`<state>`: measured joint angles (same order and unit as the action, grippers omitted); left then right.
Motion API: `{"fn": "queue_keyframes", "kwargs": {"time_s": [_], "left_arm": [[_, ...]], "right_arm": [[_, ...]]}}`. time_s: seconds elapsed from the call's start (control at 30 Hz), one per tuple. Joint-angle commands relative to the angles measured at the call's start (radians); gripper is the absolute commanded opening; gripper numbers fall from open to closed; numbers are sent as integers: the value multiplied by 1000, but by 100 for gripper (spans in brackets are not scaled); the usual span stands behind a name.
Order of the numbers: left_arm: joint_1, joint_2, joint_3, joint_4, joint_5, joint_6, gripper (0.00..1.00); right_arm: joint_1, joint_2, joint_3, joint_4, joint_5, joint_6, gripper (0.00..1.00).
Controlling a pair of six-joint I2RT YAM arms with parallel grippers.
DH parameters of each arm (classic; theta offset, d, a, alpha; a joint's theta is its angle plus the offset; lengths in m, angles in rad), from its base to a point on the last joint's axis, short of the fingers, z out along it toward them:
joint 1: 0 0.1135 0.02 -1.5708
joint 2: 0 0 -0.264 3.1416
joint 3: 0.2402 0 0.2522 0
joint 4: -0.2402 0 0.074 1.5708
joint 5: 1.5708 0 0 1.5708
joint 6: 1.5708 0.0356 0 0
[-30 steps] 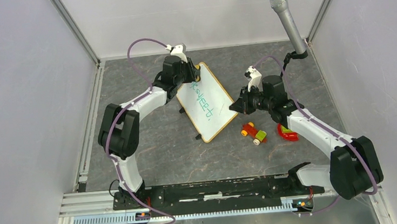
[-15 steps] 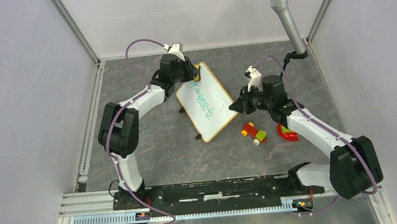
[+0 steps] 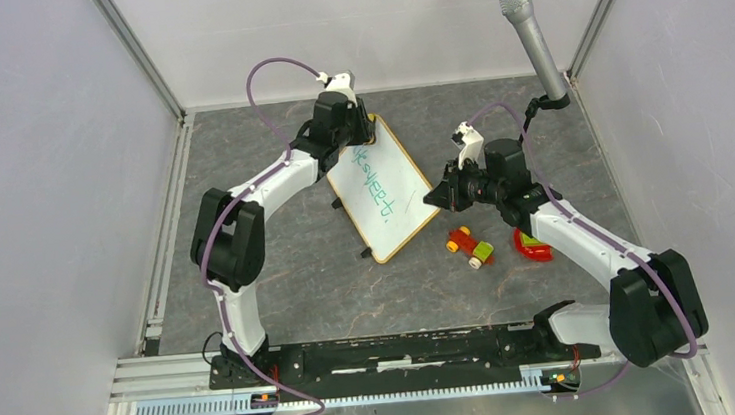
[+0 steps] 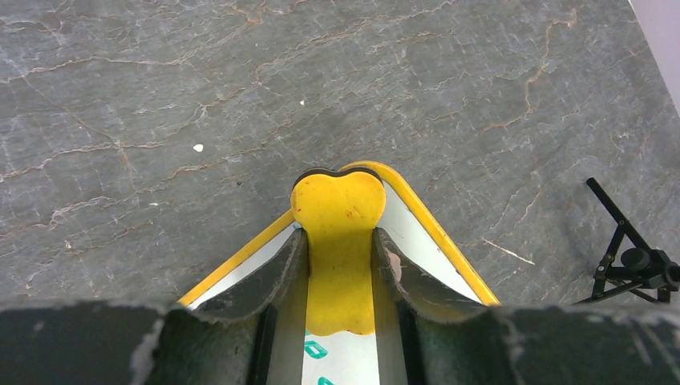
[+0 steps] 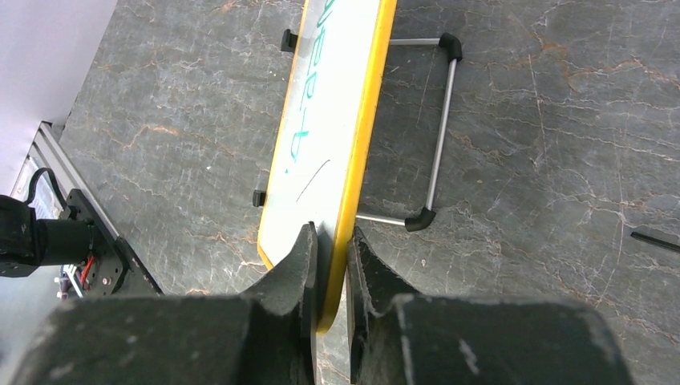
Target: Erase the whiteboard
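A grey stone-patterned table sits between pale walls, with a rail along its near edge. On it there are two arms, one whiteboard, one small toy car, one red thing just right of the car, and one grey microphone on a black stand at the far right corner.

The board is in the middle of the table, between the two arms. It is turned at an angle with one corner toward the back, and one line of green writing runs along its face. A wire foot with black corners rests on the table behind it.

The left gripper is at the board's far corner. Its fingers are closed tight on one yellow pad, whose rounded end sits over the rounded frame corner. Whether the pad touches the white face cannot be told.

The right gripper is at the board's right long edge, near the lower corner. Its two fingers are pinched on the yellow frame, one on the written face and one on the back. The car and the red thing lie near that arm, apart from the board.
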<state>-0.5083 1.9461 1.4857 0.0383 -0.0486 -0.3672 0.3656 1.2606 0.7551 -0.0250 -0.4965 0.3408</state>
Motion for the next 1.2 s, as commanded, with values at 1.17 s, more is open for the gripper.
{"fn": "queue_keyframes", "kwargs": {"time_s": [1.17], "left_arm": [[-49, 11, 48, -104, 72, 85, 4]], "right_arm": [[76, 39, 39, -43, -66, -137, 0]]}}
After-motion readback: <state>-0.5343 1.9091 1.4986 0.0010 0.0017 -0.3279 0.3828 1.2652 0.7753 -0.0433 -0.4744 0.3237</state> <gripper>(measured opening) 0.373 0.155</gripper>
